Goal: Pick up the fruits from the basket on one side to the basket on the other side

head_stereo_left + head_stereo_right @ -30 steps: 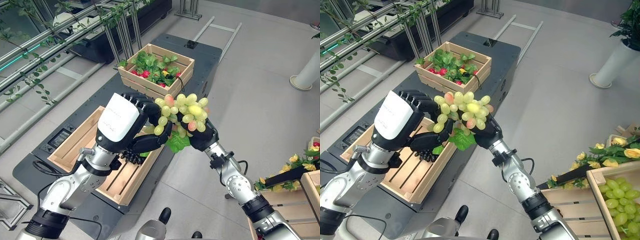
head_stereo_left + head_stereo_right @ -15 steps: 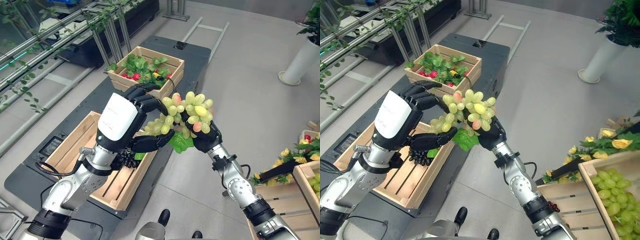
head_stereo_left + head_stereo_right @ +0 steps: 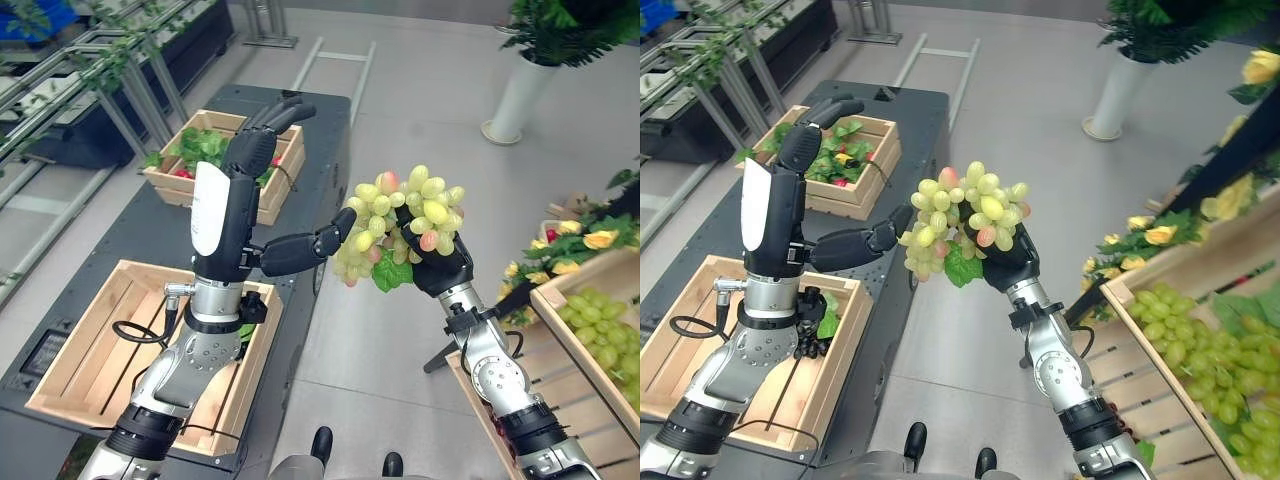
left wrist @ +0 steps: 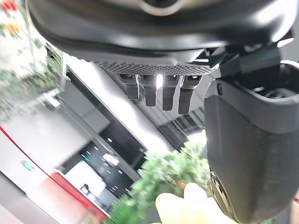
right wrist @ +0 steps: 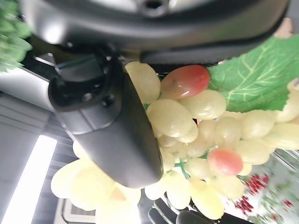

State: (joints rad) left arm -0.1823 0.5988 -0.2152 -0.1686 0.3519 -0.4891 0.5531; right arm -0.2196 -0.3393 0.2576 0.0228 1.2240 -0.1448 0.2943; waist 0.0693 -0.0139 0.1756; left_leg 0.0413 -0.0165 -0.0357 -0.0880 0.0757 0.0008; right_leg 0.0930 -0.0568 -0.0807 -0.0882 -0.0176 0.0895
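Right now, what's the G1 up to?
The right hand is curled round a bunch of green grapes with a leaf, holding it up in the air between the two sides. The left hand is open with its fingers straight, its thumb beside the bunch. On the robot's right, a wooden crate already holds green grapes. On its left sit a slatted crate and, farther off, a crate of leaves and red fruit.

Left hand [image 3: 225,205] open, right hand [image 3: 443,272] clenched.
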